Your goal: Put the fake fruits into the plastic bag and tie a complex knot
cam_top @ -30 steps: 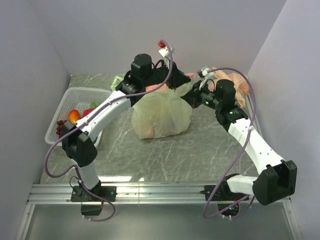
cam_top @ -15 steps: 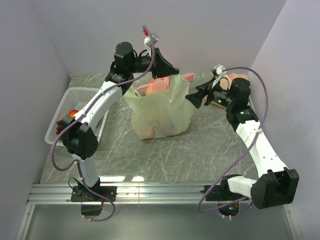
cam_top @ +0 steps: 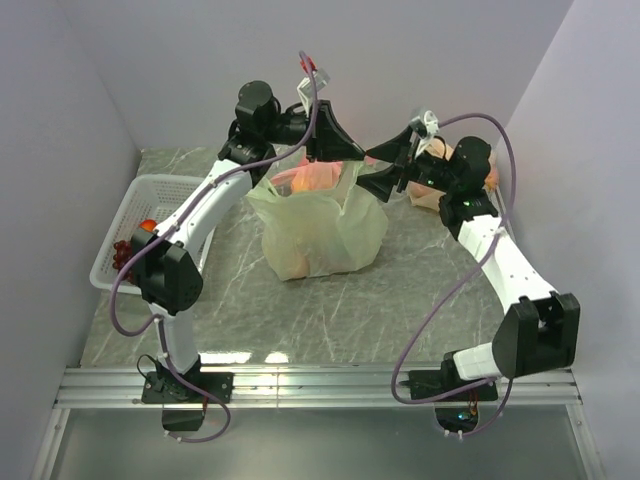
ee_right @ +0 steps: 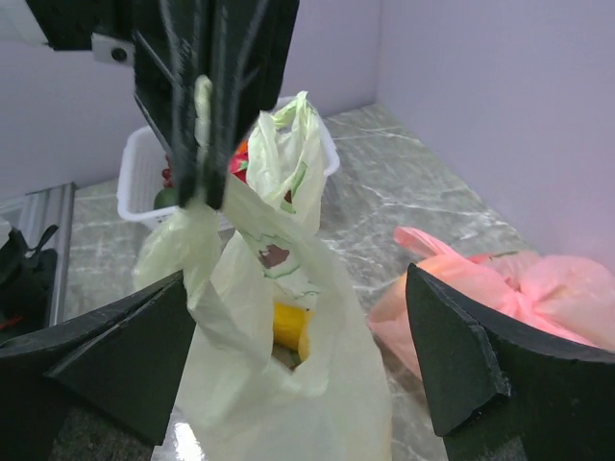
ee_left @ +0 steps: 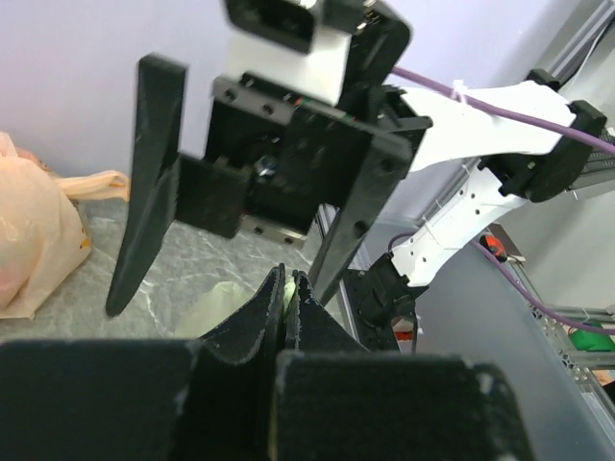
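While one loop handle (ee_right: 202, 106) of the thin, translucent pale-green plastic carrier bag (cam_top: 320, 230) is held aloft, pinched flat between the closed fingers of the left gripper (ee_left: 288, 283), the tying is judged barely begun. The bag is stood upright on the grey marbled tabletop (cam_top: 400, 290), roughly midway between the two arms. Its second handle (ee_right: 293, 144) is seen sticking up free, untwisted and apart from the first, so no knot is formed yet. The right gripper (cam_top: 370, 172) is poised just beside the lifted handle, fingers spread wide, nothing between them. The filling is judged only partly done. A glossy yellow plastic banana (ee_right: 285, 327) is glimpsed through the bag's open mouth and an orange tint is made out low down through its wall, but what else lies inside cannot be told. Over at the left, the white slotted plastic basket (cam_top: 140, 190) is not emptied: a small orange fruit (cam_top: 147, 227) and a dark reddish cluster (cam_top: 122, 252) are seen in it, with a red piece (ee_right: 240, 154) and a dark green piece (ee_right: 165, 198) picked out from the right wrist view. A pink crinkly plastic bag (ee_right: 519, 288) and an orange-tan plastic bag (ee_left: 29, 230) are lying on the tabletop, neither touched by a gripper. Left to do, by this reading: remaining fruits moved across, both handles gathered, crossed and knotted.
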{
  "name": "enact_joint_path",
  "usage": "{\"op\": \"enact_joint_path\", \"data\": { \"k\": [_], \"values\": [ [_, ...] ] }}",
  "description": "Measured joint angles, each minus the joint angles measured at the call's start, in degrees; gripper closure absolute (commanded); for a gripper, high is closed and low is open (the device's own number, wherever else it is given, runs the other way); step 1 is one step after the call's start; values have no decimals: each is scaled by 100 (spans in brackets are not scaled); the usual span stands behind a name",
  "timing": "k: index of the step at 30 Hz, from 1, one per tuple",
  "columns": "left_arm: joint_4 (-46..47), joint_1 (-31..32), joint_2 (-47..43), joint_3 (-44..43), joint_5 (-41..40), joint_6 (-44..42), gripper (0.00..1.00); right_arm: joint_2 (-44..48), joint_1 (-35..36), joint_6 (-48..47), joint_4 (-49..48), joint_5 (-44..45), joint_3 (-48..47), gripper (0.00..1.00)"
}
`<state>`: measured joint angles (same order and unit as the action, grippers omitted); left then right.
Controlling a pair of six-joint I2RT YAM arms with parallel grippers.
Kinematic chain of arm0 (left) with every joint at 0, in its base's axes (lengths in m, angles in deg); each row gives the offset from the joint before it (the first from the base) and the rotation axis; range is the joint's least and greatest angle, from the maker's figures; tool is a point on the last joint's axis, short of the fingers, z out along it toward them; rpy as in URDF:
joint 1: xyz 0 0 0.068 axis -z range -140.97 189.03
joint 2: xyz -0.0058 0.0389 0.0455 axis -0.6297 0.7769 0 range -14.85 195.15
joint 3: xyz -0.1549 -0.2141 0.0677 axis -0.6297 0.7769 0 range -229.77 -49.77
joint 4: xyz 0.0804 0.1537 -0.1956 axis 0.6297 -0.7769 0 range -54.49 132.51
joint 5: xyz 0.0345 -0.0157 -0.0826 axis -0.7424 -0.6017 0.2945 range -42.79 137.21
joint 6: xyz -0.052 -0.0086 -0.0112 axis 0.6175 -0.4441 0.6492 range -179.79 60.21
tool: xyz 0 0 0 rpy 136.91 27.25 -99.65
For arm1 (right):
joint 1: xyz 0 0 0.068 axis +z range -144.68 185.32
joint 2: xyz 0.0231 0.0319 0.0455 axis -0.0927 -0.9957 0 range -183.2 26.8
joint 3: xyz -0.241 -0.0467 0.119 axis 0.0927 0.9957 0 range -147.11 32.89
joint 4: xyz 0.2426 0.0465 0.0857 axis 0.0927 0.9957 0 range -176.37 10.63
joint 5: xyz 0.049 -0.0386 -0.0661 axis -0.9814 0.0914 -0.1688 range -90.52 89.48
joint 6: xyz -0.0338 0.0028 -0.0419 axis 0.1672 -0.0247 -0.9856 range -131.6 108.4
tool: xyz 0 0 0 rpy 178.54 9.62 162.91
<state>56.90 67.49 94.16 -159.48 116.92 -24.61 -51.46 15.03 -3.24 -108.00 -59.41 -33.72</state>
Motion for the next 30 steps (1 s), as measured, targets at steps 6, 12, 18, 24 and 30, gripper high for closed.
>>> {"op": "enact_joint_path", "data": {
  "k": [6,12,18,24,30],
  "values": [
    [81,-9,122,-120,142,72,100,-393,140,146,-428,-385,-42,9],
    [120,-55,249,-131,197,173,100,-413,114,-149,-201,-627,-120,10],
    [118,-103,258,-131,221,144,100,20,-365,-1220,1071,-713,-125,6],
    [138,-103,258,-131,249,151,100,472,-404,-1209,988,-761,-122,5],
    [160,-94,260,-140,243,146,100,61,15,-26,-321,-520,-122,5]
  ]
}}
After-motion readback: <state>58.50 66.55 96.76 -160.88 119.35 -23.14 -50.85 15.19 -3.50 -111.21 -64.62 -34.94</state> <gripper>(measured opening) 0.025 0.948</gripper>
